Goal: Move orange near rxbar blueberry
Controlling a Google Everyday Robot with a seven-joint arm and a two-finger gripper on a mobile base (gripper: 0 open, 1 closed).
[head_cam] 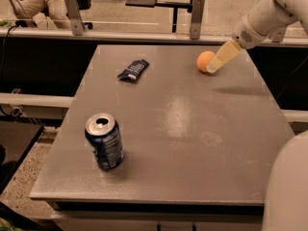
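I see the gripper (pixel 213 68) low at the far right of the table (pixel 192 129), its tip at the right side of the orange (pixel 205 61). I can't tell its grip state. The rxbar (pixel 133 70) lies far left, well apart from the orange. The can (pixel 104 141) stands upright front left.

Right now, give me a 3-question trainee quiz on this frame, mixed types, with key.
1. True or false: the hand is at the far right part of the table, right beside the orange.
2. What stands upright at the table's near left? A) soda can B) mug C) bottle
3. Fill in: in the camera view, the rxbar blueberry lies to the ___ of the orange.
Key: 1 true; 2 A; 3 left.
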